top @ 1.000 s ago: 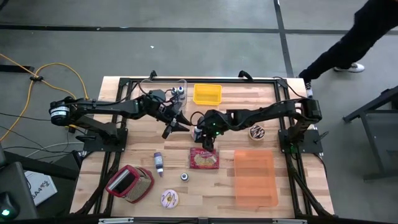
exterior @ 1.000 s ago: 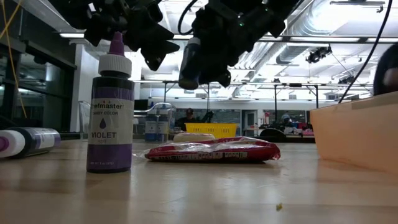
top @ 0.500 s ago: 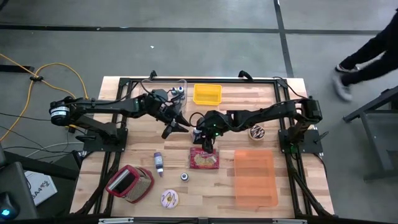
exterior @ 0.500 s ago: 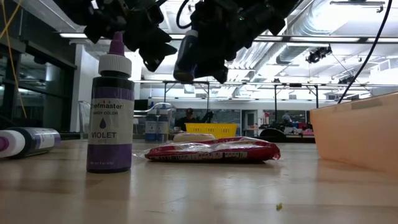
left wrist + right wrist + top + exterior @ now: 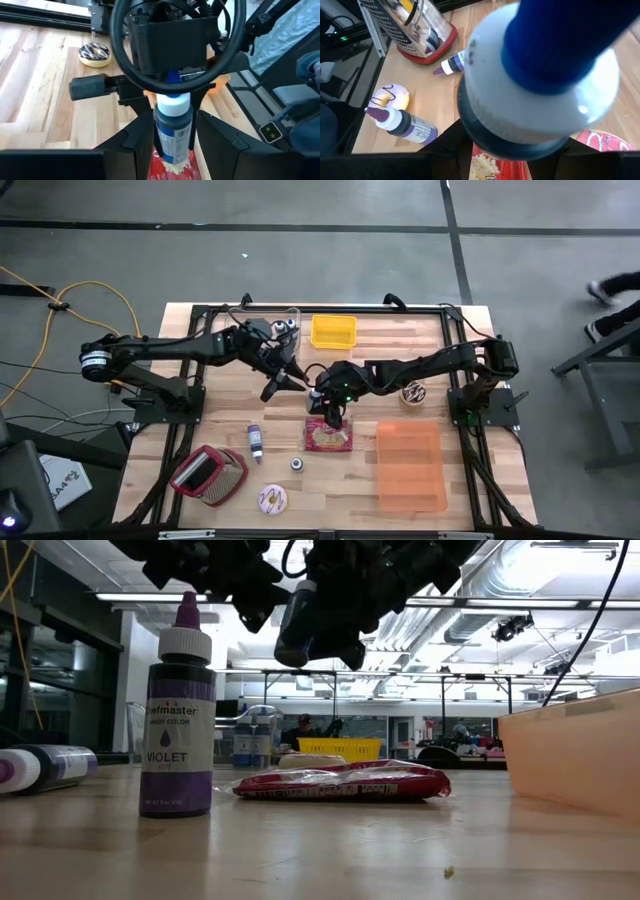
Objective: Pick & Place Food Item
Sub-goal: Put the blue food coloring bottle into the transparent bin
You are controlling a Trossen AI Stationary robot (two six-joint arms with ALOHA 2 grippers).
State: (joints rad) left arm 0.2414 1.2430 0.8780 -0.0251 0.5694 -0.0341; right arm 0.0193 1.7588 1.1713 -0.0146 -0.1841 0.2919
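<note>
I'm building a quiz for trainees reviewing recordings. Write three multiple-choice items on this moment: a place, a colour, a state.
1. The red snack packet lies: A) in the yellow tray B) beside the orange bin C) on the grater.
2. The cap of the held bottle is: A) blue B) green C) red.
3. The right gripper is: A) open, empty B) shut on the bottle C) out of view.
B, it lies on the wood next to the bin; A, the left wrist view shows it; B, its fingers clamp the bottle.
</note>
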